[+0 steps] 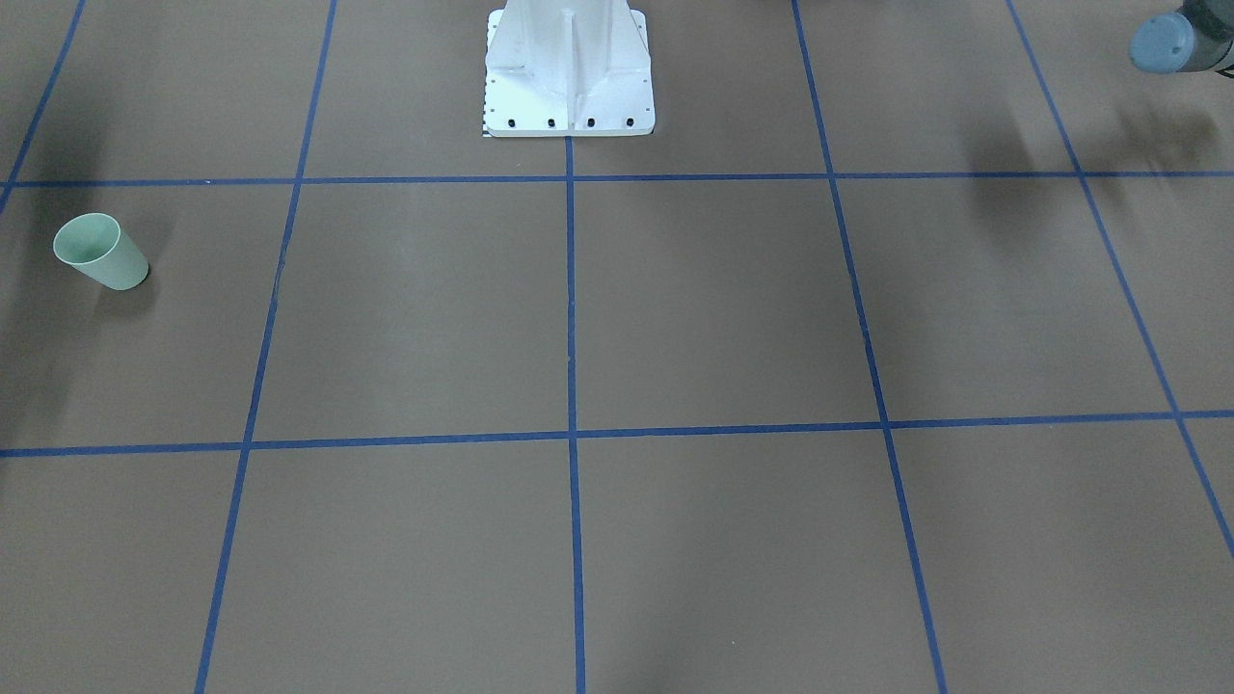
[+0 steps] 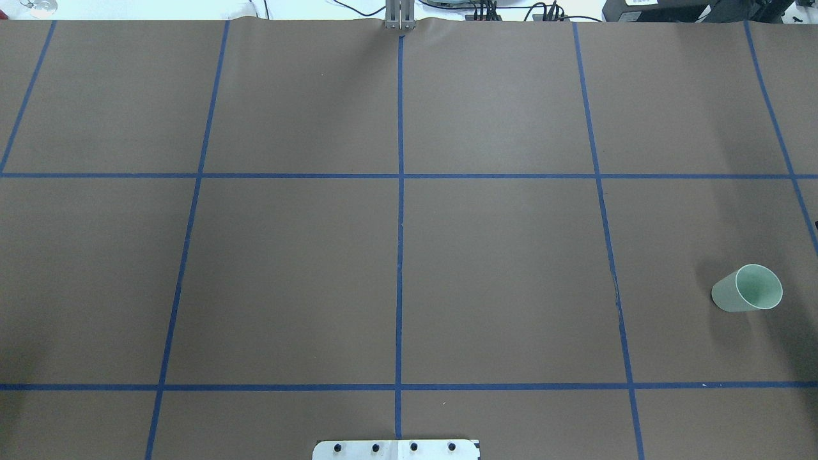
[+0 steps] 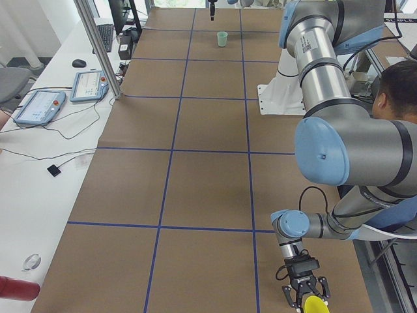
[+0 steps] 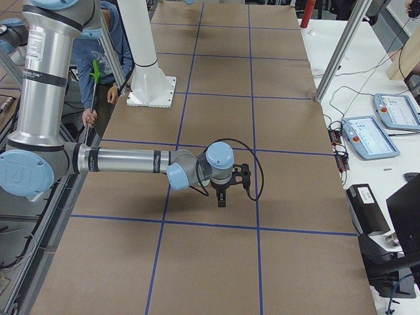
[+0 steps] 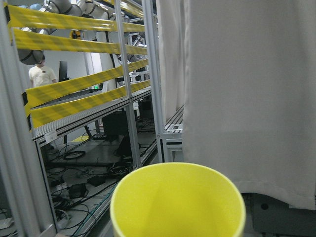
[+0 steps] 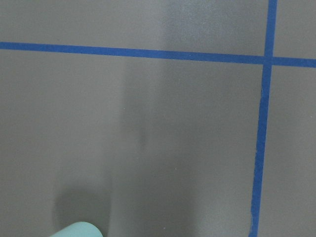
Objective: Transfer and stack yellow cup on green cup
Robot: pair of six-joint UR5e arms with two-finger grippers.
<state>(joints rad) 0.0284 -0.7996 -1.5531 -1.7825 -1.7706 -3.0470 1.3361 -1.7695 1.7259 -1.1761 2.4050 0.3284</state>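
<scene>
- Claw on the left arm (image 3: pixel 306 300) is caught only by the left-end camera, at about 5 o'clock in that shot. The yellow cup (image 3: pixel 315 305) is right at its fingertips, but clamped or loose can't be told from there tbh.
- Yellow rim and open mouth are seen along the bottom of the left wrist view, so the cup is probably held.
- Right claw (image 4: pixel 222 199) is hung pointing down over the table (image 4: pixel 295 249). It's wide open.
- Green cup (image 2: pixel 746 289) is stood mouth up at roughly 3 o'clock in the overhead view, well apart from the yellow one.
- To do the transfer well, the yellow cup should be kept level and brought toward mid-table, where it can be reached by the right claw. Later it should be centred over the green rim before it's lowered.
- Both claws are missing from the overhead and front views. Only a sliver of green cup is caught at 7 o'clock in the right wrist view. The yellow cup is cut off by the frame edge.
</scene>
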